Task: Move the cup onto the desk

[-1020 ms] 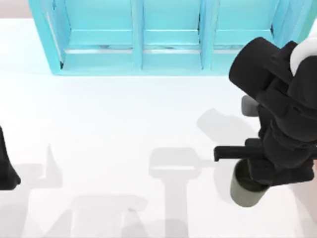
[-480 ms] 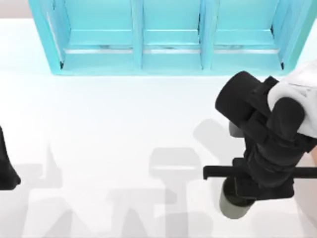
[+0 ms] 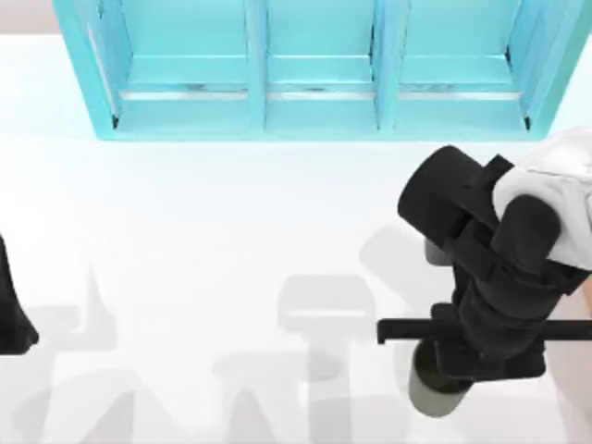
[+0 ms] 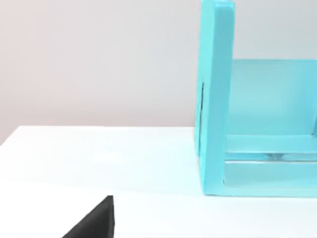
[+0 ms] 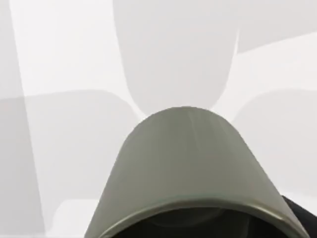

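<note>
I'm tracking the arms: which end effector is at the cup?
The right end effector, at the table's right: it sits directly over the grey-olive cup. The left end effector is parked at the left edge.

Rendered simulation: bare white desk (image 3: pixel 231 213), turquoise shelf (image 3: pixel 314 69)

We see a turquoise three-bay shelf unit (image 3: pixel 314 69) at 12 o'clock, before a plain pale wall (image 4: pixel 99 59).
</note>
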Tool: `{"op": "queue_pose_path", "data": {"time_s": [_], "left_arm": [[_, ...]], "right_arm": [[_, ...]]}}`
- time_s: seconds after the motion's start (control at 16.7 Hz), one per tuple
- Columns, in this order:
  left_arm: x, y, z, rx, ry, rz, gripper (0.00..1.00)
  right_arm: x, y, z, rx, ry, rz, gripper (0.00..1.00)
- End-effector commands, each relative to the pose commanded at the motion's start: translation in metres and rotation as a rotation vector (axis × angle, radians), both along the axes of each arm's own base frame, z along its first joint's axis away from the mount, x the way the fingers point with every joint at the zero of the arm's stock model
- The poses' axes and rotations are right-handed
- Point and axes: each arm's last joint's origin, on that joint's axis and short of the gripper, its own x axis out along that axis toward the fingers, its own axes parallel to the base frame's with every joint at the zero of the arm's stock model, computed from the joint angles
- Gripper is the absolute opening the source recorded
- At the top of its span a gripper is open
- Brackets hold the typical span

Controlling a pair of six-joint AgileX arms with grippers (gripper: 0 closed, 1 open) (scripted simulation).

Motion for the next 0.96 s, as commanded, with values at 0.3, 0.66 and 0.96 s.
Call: {"op": "queue_pose_path", "data": {"time_s": [0.3,0.66,0.96], "left_arm": [[0.0000,0.0000,0.0000,0.000,0.000,0.000,1.00],[0.0000,0.0000,0.0000,0.000,0.000,0.000,1.00],[0.0000,0.0000,0.0000,0.000,0.000,0.000,1.00]], "right_arm": [[0.0000,0.0000,0.0000,0.000,0.000,0.000,0.60],[0.0000,0.0000,0.0000,0.000,0.000,0.000,1.00],[0.0000,0.0000,0.0000,0.000,0.000,0.000,1.00]]}}
